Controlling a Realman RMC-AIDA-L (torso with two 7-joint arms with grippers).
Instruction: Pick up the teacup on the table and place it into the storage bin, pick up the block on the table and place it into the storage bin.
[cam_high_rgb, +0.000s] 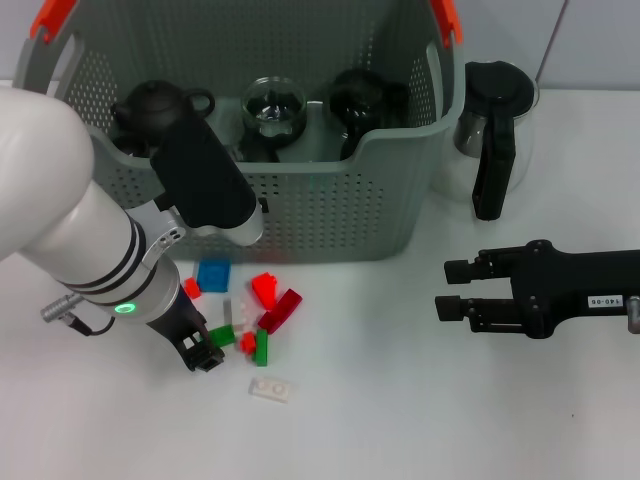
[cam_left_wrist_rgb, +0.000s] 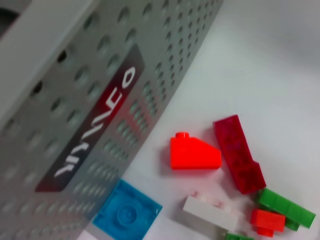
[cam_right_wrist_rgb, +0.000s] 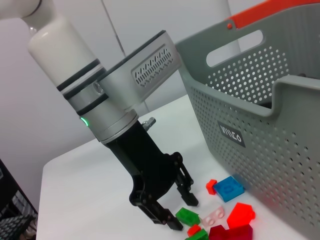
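White block (cam_high_rgb: 271, 387), then storage bin (cam_high_rgb: 330, 215) label (cam_left_wrist_rgb: 90, 120) "WILLO".

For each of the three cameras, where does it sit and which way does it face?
Head view: looks forward and down at the storage bin and bricks; both arms show.
Left wrist view: sits on the left arm, close to the bin's label and blue brick; no own body shows.
Right wrist view: sits on the right arm, faces the open left end effector.
All three views share the bin and blue brick.
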